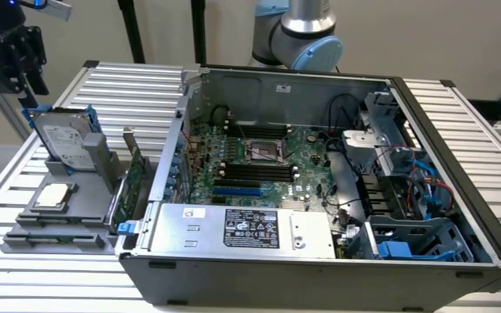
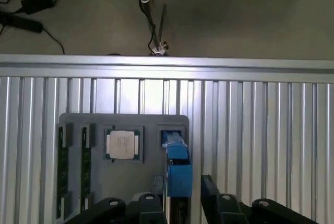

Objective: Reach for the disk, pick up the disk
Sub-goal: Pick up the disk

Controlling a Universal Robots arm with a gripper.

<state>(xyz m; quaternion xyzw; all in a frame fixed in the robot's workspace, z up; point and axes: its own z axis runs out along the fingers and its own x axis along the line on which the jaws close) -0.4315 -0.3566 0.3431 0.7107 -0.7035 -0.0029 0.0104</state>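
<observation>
Bearing everything on a ribbed aluminium table, slats running side by side. Sitting directly on those slats at the exterior view's left, a grey holder block. Resting just beside it, towards the exterior view's right, an open computer case, lid off, occupying the table's middle.

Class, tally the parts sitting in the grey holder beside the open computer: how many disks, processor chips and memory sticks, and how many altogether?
Disks: 1
Processor chips: 1
Memory sticks: 2
Total: 4
</observation>
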